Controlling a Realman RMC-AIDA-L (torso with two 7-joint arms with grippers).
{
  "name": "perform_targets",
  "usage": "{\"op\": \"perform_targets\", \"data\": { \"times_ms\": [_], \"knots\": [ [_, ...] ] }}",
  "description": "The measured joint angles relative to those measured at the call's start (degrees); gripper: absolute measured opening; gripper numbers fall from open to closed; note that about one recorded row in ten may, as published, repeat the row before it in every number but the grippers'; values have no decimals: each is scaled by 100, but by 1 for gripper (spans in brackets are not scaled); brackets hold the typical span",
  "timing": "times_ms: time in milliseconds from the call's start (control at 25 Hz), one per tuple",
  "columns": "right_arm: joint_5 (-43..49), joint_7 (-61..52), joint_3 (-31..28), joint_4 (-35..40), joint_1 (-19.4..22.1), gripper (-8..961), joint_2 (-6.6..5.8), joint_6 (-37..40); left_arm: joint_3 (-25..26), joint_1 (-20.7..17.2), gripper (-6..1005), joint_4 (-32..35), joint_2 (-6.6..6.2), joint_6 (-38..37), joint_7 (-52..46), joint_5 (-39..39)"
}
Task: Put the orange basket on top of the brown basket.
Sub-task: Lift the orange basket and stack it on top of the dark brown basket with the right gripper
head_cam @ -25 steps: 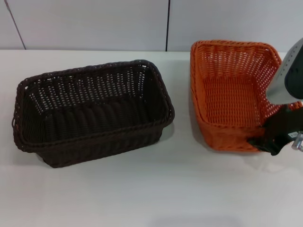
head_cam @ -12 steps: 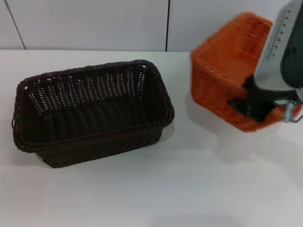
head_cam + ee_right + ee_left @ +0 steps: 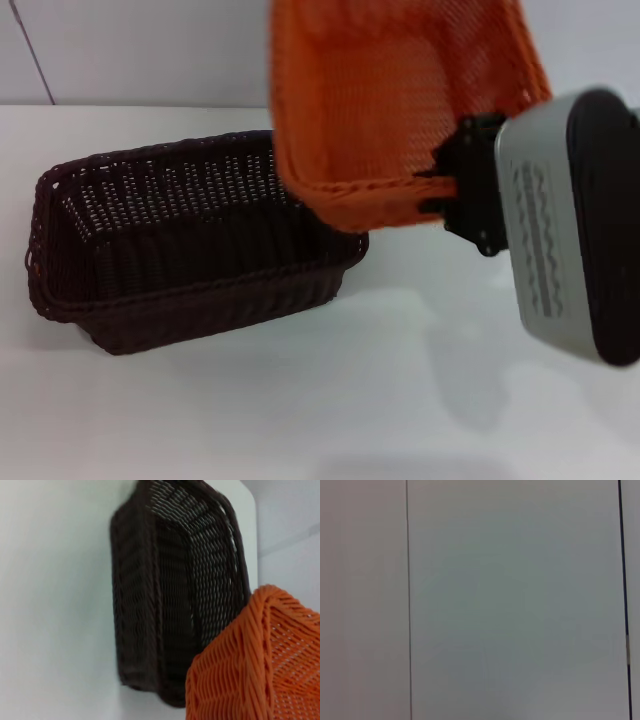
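The orange basket (image 3: 390, 110) is held tilted by its near rim in the right gripper (image 3: 452, 190), above the brown basket's (image 3: 190, 240) right end; it should be levelled and centred leftward before lowering.

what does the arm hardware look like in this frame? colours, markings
Only the right arm shows, in the head view. Its wrist housing is a rounded silver-grey block with rows of wavy vent-like marks, edged in black. The right pincer is a chunky, angular black bracket. No cables or labels visible. The left arm is out of view.
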State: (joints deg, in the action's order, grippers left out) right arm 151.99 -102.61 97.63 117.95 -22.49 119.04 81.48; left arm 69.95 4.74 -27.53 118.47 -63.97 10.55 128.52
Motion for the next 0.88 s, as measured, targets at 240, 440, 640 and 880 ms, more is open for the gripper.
{"op": "perform_targets", "data": {
  "times_ms": [240, 440, 640, 880],
  "knots": [
    [-2, 1945, 265, -70, 267, 190, 0, -929, -158, -11, 809, -12, 22, 47, 0, -20],
    [95, 2987, 492, -381, 329, 189, 1, -1483, -206, -37, 809, -56, 32, 59, -2, -30],
    [765, 3395, 866, -1022, 396, 188, 3, -2735, -229, -22, 808, -66, 35, 77, -127, -45],
    [933, 3379, 881, -1698, 93, 184, -38, -3277, -297, 24, 808, -69, 40, 129, -133, -71]
  ]
}}
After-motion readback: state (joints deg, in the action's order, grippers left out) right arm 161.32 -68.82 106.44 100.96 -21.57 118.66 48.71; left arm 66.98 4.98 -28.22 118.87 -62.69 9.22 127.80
